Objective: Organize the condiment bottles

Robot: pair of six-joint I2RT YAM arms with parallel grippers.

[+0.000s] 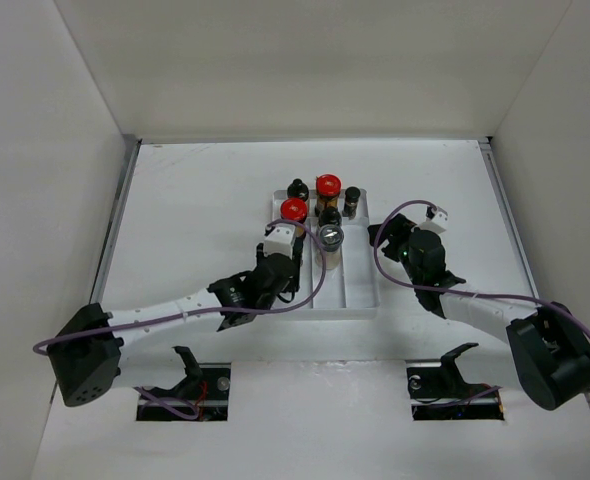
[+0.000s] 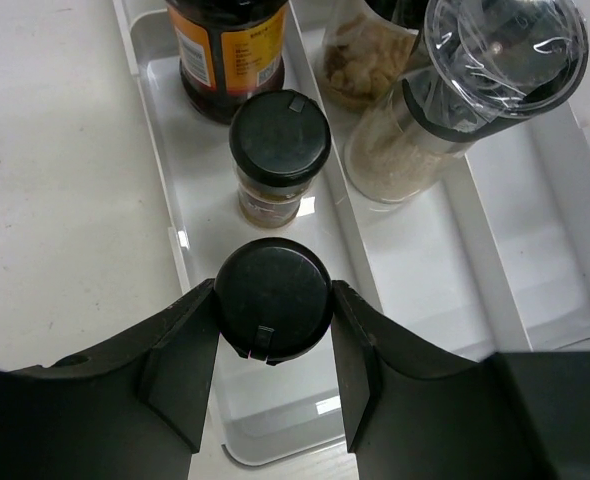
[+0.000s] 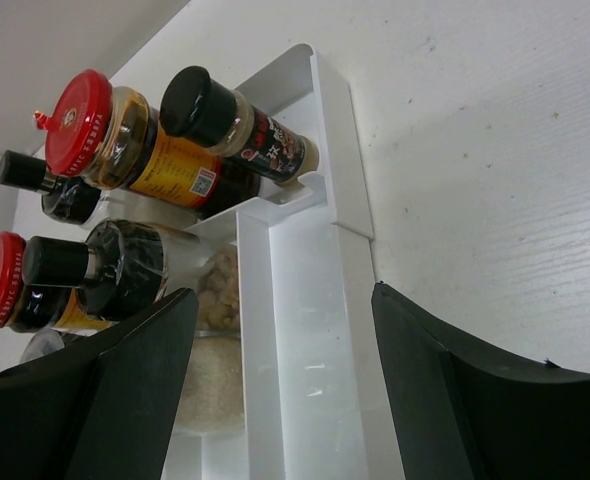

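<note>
My left gripper (image 2: 273, 292) is shut on a small black-capped jar (image 2: 272, 318) over the left compartment of the white divided tray (image 2: 165, 150). A second black-capped jar (image 2: 279, 140) stands just ahead in that compartment, and behind it a brown bottle (image 2: 230, 60). A clear jar with a silvery lid (image 2: 495, 50) stands in the middle compartment. From above, two red-lidded jars (image 1: 293, 209) (image 1: 327, 185) and black-capped ones (image 1: 297, 187) (image 1: 352, 195) fill the tray's far end. My right gripper (image 3: 285, 380) is open and empty at the tray's right rim.
The tray (image 1: 350, 290) lies mid-table, its near half bare. White walls enclose the table on the left, right and far sides. Both arms reach in from the near edge, the left gripper (image 1: 295, 250) at the tray's left side and the right gripper (image 1: 383, 236) at its right rim.
</note>
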